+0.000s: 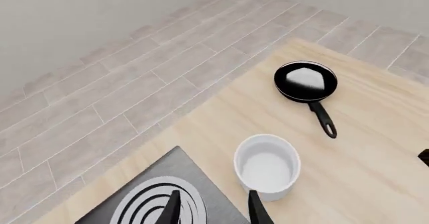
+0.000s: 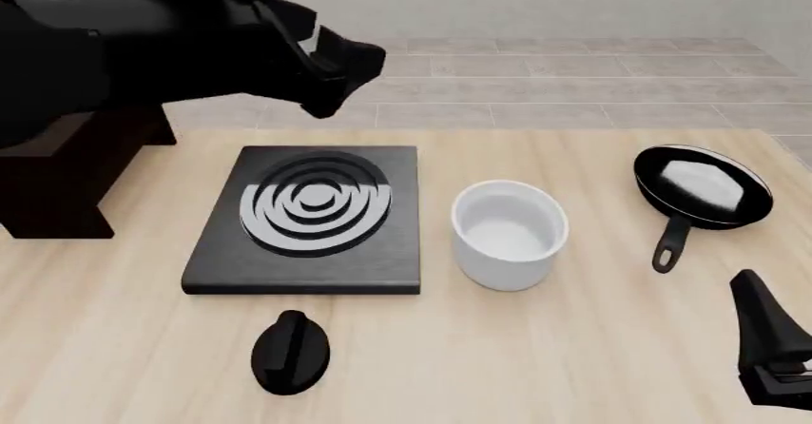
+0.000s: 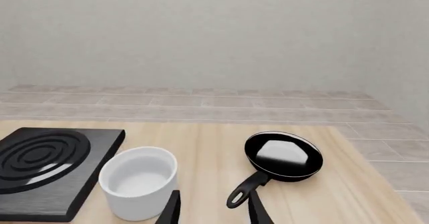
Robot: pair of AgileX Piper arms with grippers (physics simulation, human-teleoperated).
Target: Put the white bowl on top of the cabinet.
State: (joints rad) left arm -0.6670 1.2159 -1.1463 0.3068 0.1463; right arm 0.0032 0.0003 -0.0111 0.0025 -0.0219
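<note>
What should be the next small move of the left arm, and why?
Probably lower the left gripper toward the white bowl and take its rim. The bowl stands upright and free on the table beside the stove plate, not on the cabinet, and the open fingers hover just short of it. The right gripper is also open and near.

Flat black square stove plate with grey concentric rings (image 2: 308, 220) lies on light wooden table (image 2: 571, 348). Black round knob (image 2: 291, 350) sits just in front of the plate, on the table. Black frying pan with white reflection (image 2: 702, 188) at table's right, handle pointing toward near edge. Grey plank floor (image 2: 571, 86) beyond.
</note>
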